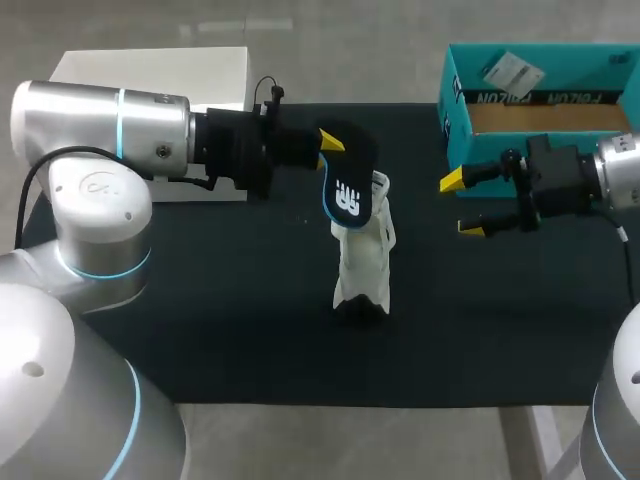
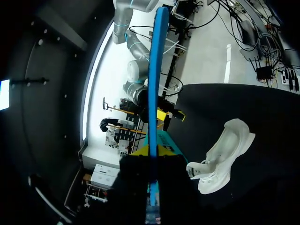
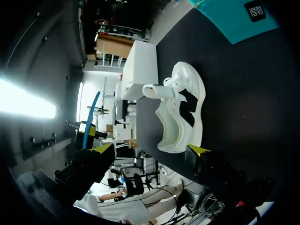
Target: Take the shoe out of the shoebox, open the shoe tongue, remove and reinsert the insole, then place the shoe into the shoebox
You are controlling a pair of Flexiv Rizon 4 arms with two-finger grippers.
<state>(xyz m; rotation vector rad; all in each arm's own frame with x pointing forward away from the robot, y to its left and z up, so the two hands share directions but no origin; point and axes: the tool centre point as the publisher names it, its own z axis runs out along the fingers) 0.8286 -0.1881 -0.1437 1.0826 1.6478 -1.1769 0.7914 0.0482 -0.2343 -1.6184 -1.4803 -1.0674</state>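
The thin black foam insole with a blue edge (image 1: pixel 347 185) is hanging pinched in the left gripper (image 1: pixel 328 150), just above the white fabric sneaker (image 1: pixel 362 262), which is resting at the middle of the black-covered table (image 1: pixel 220 330). Judging by its look, the insole is light and floppy and is best held near one end. The right gripper (image 1: pixel 462 205) is hovering wide open beside the teal cardboard shoebox (image 1: pixel 458 130) at the table's far right corner.

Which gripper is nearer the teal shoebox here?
Right. The right gripper hangs open just in front of the shoebox, by its near corner. The left gripper is well off to the other side, holding the insole above the shoe.
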